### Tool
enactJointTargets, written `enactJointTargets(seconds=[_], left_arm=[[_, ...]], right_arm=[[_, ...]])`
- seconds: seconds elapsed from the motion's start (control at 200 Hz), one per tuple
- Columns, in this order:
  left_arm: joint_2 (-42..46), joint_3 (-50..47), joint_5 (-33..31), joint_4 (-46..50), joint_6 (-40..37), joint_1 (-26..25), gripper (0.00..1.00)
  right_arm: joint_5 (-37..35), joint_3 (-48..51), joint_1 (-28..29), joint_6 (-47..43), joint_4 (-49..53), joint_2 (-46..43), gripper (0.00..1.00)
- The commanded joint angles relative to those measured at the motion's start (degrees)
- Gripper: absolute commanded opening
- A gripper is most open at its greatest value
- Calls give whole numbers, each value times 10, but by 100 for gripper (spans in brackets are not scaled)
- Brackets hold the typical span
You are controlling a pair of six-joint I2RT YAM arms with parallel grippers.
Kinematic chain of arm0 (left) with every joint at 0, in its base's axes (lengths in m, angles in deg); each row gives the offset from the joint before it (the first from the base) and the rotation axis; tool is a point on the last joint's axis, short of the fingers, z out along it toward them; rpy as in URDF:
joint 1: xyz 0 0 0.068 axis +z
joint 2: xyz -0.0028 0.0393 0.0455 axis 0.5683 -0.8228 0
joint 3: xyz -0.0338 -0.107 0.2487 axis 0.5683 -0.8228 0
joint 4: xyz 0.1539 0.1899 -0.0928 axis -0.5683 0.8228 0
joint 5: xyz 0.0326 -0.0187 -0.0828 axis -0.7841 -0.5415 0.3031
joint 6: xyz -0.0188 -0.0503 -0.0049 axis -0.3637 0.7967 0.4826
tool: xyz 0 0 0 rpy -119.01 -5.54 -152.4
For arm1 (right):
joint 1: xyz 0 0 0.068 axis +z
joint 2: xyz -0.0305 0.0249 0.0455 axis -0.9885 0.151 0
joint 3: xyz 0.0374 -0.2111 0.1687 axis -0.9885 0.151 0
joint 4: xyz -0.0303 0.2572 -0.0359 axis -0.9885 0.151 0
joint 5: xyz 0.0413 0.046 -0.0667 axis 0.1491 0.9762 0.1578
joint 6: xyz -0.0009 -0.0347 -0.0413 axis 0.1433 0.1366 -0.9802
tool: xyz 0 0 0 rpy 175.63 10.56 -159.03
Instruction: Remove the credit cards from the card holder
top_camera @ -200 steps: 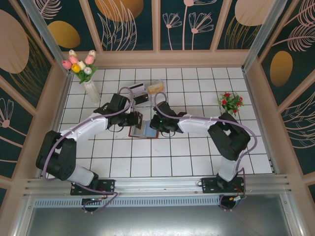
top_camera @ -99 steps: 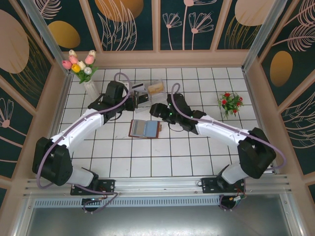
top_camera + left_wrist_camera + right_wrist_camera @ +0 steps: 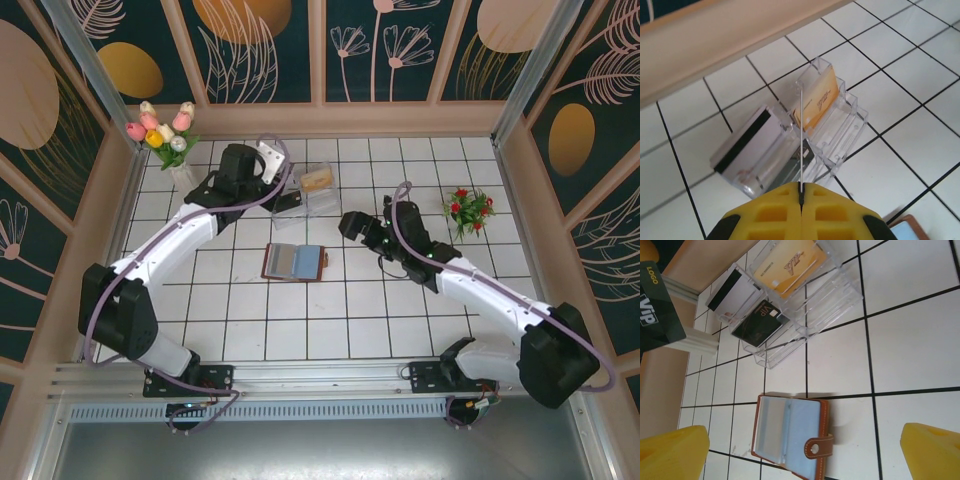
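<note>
Brown leather-look folding card holder [image 3: 294, 262], blue-grey inside, lies open and flat on the white tiled table [image 3: 350, 330], between the two arms. Its little strap with a round snap sticks out on one side. Behind it, near but not touching, stands a clear plastic tray [image 3: 305, 190]. In the tray are a gold card [image 3: 816, 100], a silver card with a black stripe [image 3: 742, 145] and a black card [image 3: 757, 322]. The left gripper [image 3: 801, 192] is up above the tray. Its yellow fingers [image 3: 775, 215] are squeezed tight on a thin card [image 3: 801, 140] seen edge-on. The right gripper [image 3: 350, 222] hangs to the right of the card holder with its jaws wide apart, holding nothing.
</note>
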Motion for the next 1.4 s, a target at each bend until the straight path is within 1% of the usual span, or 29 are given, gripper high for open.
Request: enactJointTargets(seconds=[0.0,0.06,0.105,0.24,0.295,0.31,0.37,0.435,0.581,0.711,0.871,1.011,1.276,1.396], left_arm=[[-19,28,80,53,-162,0,1],[-31,41,125,98,-233,0,0],[-42,53,133,124,-264,1,0],[-85,97,100,167,-303,1,0],[-91,107,88,177,-315,1,0],[-108,108,85,179,-320,1,0],[-123,117,74,194,-346,1,0],[-139,130,58,218,-379,1,0],[-161,158,17,241,-414,4,0],[-188,185,-7,259,-427,10,0],[-218,224,1,283,-432,11,0],[-247,254,-19,294,-411,11,0],[-273,279,-39,302,-384,14,0],[-273,265,-49,292,-376,13,0]], right_arm=[[4,21,-17,-12,-6,-18,99],[10,26,-23,-14,-4,-23,99],[14,30,-27,-15,-3,-27,99],[21,36,-34,-16,-3,-31,99],[23,35,-35,-18,-1,-31,99],[23,35,-35,-18,0,-30,99],[20,34,-35,-17,4,-30,99],[19,34,-34,-18,6,-29,99],[21,35,-35,-13,4,-24,99],[24,36,-34,-4,0,-15,99],[29,32,-35,2,-2,-3,99],[27,29,-34,7,-2,2,99],[2,13,-22,0,18,10,99],[-8,9,-17,3,22,13,99]])
